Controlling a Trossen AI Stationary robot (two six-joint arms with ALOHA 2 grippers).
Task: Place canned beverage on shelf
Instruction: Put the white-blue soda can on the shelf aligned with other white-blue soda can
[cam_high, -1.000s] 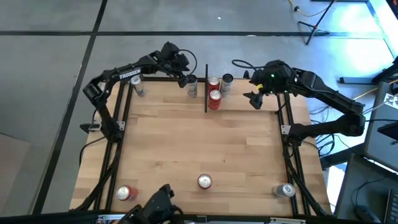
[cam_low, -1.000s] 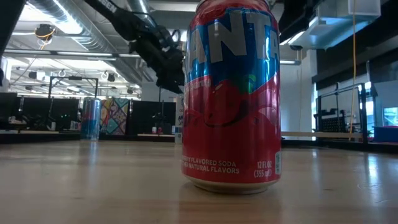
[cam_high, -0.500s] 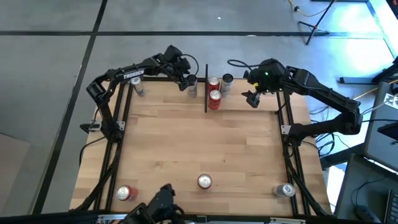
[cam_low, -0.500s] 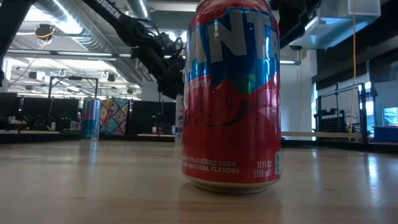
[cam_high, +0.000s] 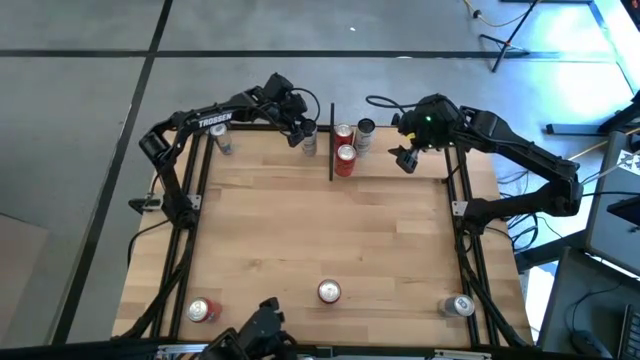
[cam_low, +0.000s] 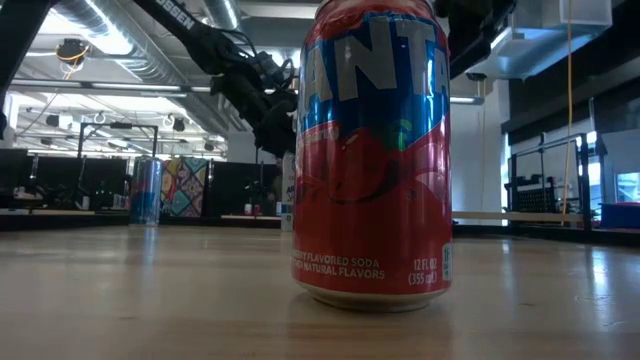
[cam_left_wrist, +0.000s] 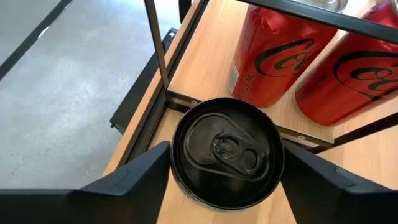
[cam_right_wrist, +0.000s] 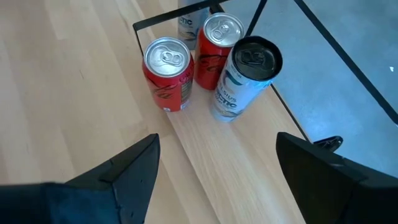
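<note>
Black-topped can (cam_left_wrist: 227, 152) stands at the table's back edge, just left of the shelf's (cam_high: 331, 140) thin upright panel. The two red cans (cam_left_wrist: 283, 50) are on the other side of the frame bars. I can't tell whether its base is on the wood or slightly lifted.

Look: dark lid with the tab intact, pale body with print, upright, no dents visible.

Left gripper (cam_left_wrist: 227, 171) straddles the can from above, a finger (cam_left_wrist: 140, 171) on each side, still closing, so it's not pinched yet. In the last second this arm dropped and shifted slightly toward the panel. The can itself barely moved, and the arm hardly moved in the last half second. My read is that the grip isn't settled yet and the move into the bay hasn't started.

Right gripper (cam_right_wrist: 214, 168) has edged back a little. It hangs fingers wide apart, holding nothing, near the slim can (cam_right_wrist: 245, 78) by the red pair.
</note>
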